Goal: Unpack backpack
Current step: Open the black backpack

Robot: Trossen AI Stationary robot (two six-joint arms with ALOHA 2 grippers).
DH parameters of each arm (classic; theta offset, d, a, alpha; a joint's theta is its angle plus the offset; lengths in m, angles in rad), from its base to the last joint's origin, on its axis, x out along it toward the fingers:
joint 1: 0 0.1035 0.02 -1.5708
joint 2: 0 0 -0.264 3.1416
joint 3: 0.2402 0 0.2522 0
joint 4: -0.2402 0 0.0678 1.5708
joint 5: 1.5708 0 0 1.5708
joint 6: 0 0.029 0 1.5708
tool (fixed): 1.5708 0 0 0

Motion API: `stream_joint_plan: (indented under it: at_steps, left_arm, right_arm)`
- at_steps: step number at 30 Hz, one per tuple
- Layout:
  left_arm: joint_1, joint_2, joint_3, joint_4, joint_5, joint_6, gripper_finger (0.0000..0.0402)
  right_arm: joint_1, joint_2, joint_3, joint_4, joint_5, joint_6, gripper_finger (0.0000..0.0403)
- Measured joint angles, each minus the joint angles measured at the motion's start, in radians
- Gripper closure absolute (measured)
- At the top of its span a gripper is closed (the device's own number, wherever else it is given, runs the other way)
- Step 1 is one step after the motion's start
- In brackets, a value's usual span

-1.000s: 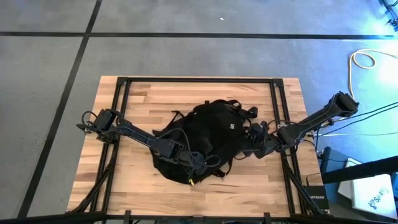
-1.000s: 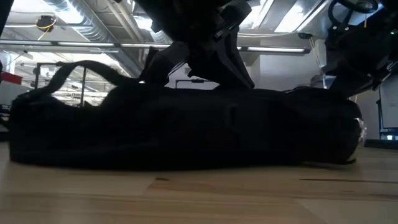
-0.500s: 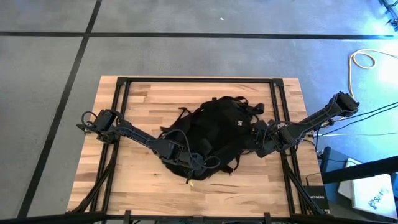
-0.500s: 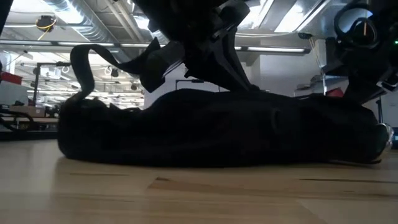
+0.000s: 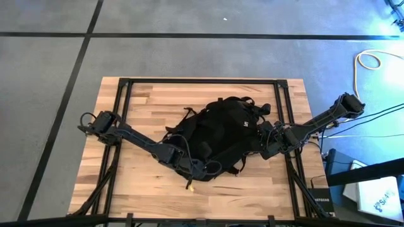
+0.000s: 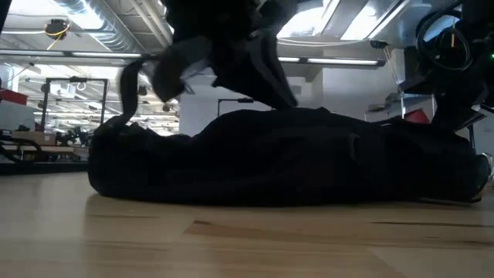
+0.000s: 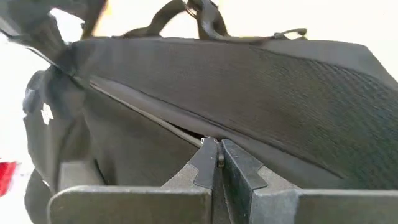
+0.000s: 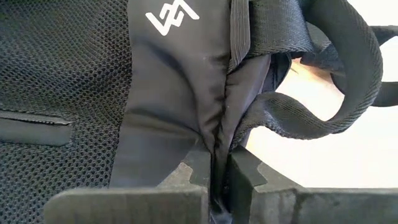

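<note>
The black backpack (image 5: 221,133) lies flat on the wooden table (image 5: 145,101), with its straps (image 5: 246,104) bunched at the far end. It has a white logo (image 8: 173,17) on it. My left gripper (image 5: 197,166) reaches in from the left and is shut at the bag's near-left side, on the zipper line (image 7: 149,115). My right gripper (image 5: 261,140) comes from the right and is shut on the bag's right side, beside a webbing strap (image 8: 323,93). In the low view the backpack (image 6: 293,158) is a long dark mound. My left gripper pinches a small piece on the backpack's zipper line (image 7: 210,144) between its two fingertips. Its fingers slant down from the table's left. The bag stays on the table. My right gripper pinches a fold of smooth black fabric (image 8: 217,134) below the white logo, where a strap joins. The fingers slant down from the table's right, and the bag rests on the table.
A small yellow piece (image 5: 189,186) shows by my left gripper at the bag's near edge. Dark frame rails (image 5: 123,107) run along the table's left, far and right sides. Bare wood shows at the far left and near right. Cables (image 5: 372,63) lie on the floor to the right.
The backpack has slid toward the table's right and far edges and has drawn in at its left end. In the low view its looped strap has risen. My left gripper has barely moved. Both grippers stay shut on the bag.
</note>
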Motion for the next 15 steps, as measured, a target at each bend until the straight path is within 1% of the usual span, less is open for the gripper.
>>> stream_joint_plan:
  at_steps: [6,12,15]
  left_arm:
    - [-0.027,-0.034,0.000,-0.096,0.019,-0.085,0.0401]
    - [-0.035,-0.043,0.000,-0.211,0.128,-0.157,0.0401]
    - [-0.034,-0.044,0.000,-0.231,0.150,-0.163,0.0401]
  right_arm:
    - [0.000,0.001,0.000,0.011,0.000,0.000,0.0401]
    - [0.000,0.001,0.000,0.034,-0.001,-0.021,0.0401]
    - [0.000,0.001,0.000,0.038,-0.001,-0.025,0.0401]
